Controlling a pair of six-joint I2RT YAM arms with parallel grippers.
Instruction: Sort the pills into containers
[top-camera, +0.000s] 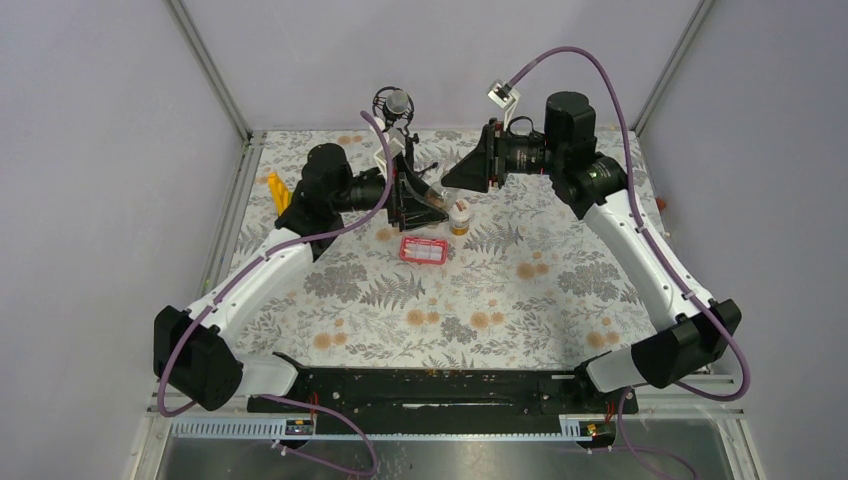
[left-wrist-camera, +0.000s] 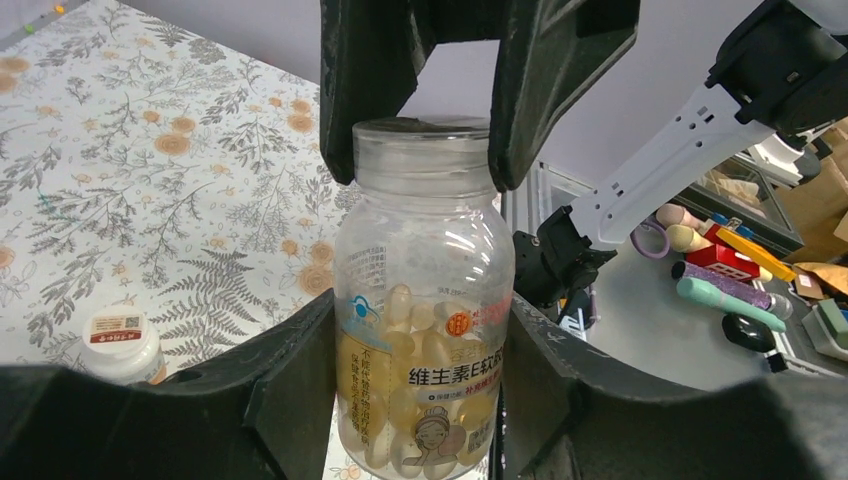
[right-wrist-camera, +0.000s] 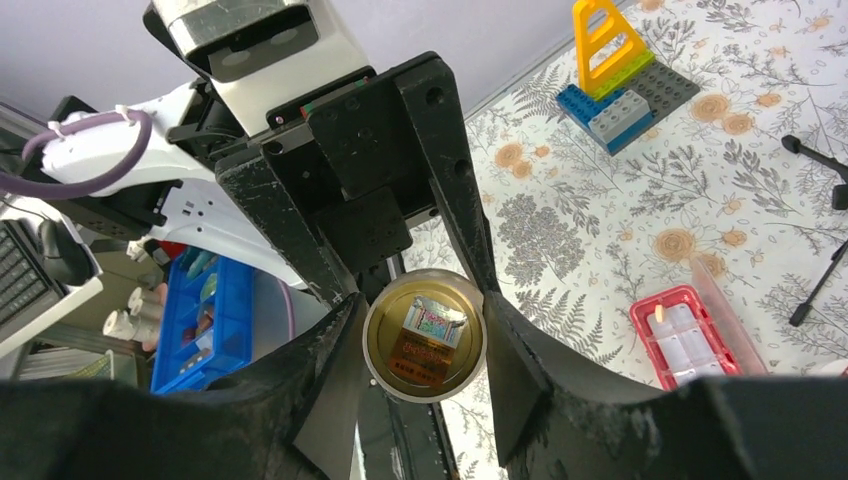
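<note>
Only the left wrist view shows pills (left-wrist-camera: 400, 300) inside the clear bottle (left-wrist-camera: 425, 230). There are three containers: it, a white bottle (top-camera: 459, 217) just behind the pink box (top-camera: 424, 249), and the box. Both arms stretch beyond the box, the left gripper (left-wrist-camera: 420, 310) clamping the clear bottle's body and the right gripper (right-wrist-camera: 423, 330) clamping its lid.

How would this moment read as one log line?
left gripper: holds clear bottle | right gripper: grips its cap | pink box: open

White cloth (top-camera: 560, 300) carries grey ferns and orange flowers — box (right-wrist-camera: 645, 338) pink-red, clear bottle (left-wrist-camera: 425, 250) shows pale-yellow pills (left-wrist-camera: 400, 300), brick block (right-wrist-camera: 615, 95) blue, yellow and grey.
</note>
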